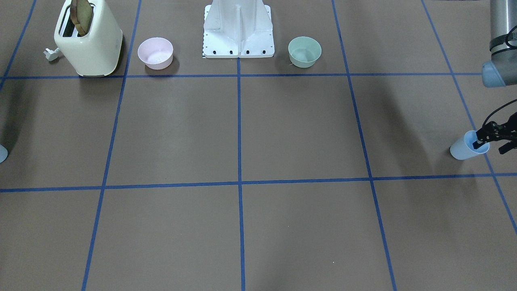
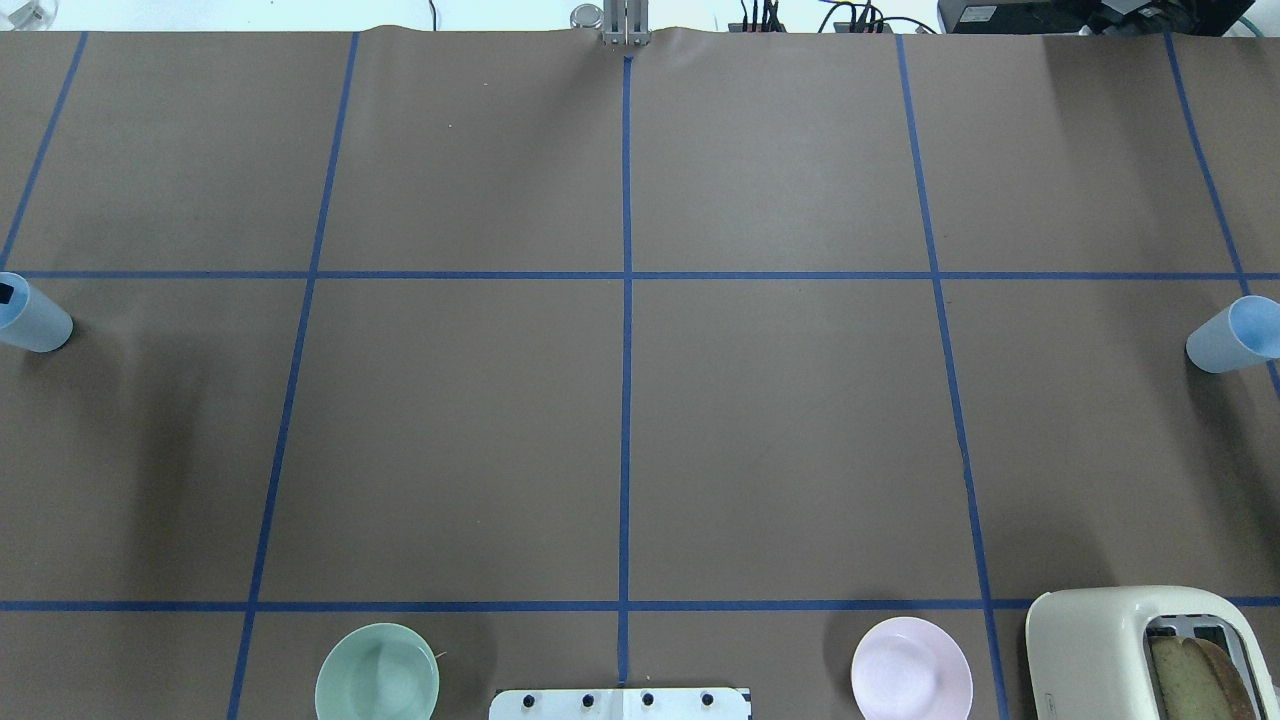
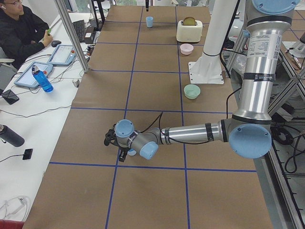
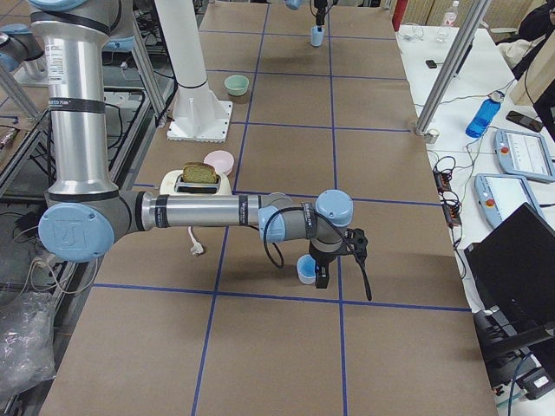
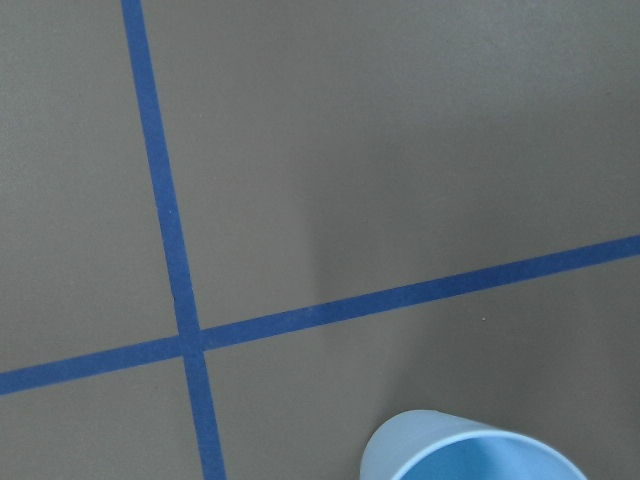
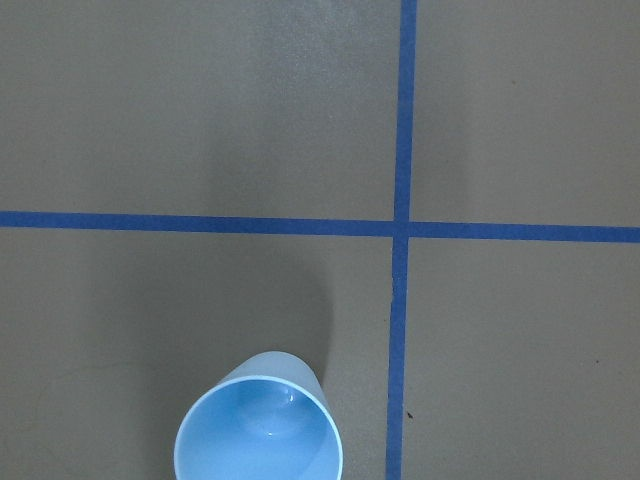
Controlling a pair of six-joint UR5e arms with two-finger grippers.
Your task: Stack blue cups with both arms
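One blue cup [image 1: 464,149] stands upright at the table's end on my left side. It also shows in the overhead view [image 2: 38,322] and the left wrist view [image 5: 470,455]. My left gripper [image 1: 492,144] is open and straddles its rim, with one finger inside the cup and the other outside. The second blue cup [image 2: 1232,337] stands upright at the opposite end, and shows in the right wrist view [image 6: 260,425] and the exterior right view [image 4: 306,269]. My right gripper [image 4: 323,273] hangs right beside it; it is open.
A mint-green bowl [image 2: 377,672] and a pink bowl [image 2: 911,668] flank the white base [image 2: 620,703]. A cream toaster [image 2: 1150,650] with bread in it stands beside the pink bowl. Blue tape lines grid the brown table [image 2: 620,400]. An operator [image 3: 21,33] sits at a side desk.
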